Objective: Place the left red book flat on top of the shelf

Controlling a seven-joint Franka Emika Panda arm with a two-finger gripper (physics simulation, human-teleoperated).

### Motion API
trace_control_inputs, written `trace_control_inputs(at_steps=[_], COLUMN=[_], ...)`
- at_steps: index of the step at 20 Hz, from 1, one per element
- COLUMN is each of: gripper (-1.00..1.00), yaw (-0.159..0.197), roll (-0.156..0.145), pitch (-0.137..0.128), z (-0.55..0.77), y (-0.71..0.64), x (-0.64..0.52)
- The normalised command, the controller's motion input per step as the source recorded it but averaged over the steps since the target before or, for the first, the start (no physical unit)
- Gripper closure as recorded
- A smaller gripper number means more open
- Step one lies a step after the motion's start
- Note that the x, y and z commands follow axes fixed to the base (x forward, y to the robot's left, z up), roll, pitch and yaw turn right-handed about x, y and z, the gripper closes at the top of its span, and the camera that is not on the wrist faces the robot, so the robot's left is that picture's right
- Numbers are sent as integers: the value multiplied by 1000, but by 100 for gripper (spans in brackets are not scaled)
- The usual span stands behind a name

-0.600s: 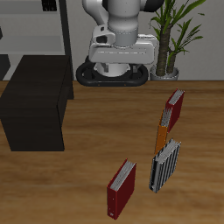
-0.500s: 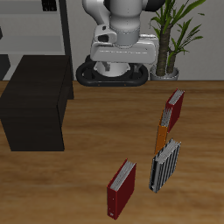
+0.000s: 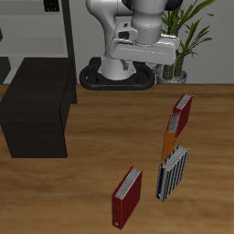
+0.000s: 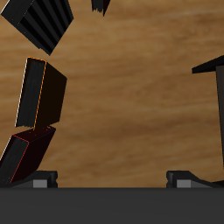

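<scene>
Left red book point(image 3: 183, 114) stands on edge on the wooden table point(image 3: 91, 164), at the right side of the frame just above mid-height in the exterior view. It leans at the back end of a short row, with the orange book point(image 3: 170, 139) just beside it and the striped book point(image 3: 172, 174) nearer the front edge. The second red book point(image 3: 127, 196) stands apart at lower centre. Standing upright leaves its spine and cover faces open to a side pinch. The shelf point(image 3: 37, 110) sits at the left of the frame, well apart, its flat top bare. The gripper point(image 4: 114, 179) hangs high above the table with fingers spread wide, holding nothing. Judgement: approach phase only; no contact made.
</scene>
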Motion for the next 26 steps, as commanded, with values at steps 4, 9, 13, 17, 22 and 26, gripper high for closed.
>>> trace_control_inputs(at_steps=[4, 9, 13, 17, 22, 26], gripper=[-100, -100, -100, -100, -100, -100], yaw=[-57, -60, -20, -27, -3, -3], roll=[-2, 26, 30, 9, 50, 43], pitch=[-27, 9, -39, -56, -5, 24], z=[-174, -145, -48, -4, -122, -224], y=[474, 366, 336, 296, 277, 252], x=[-256, -240, -245, -191, -105, 26])
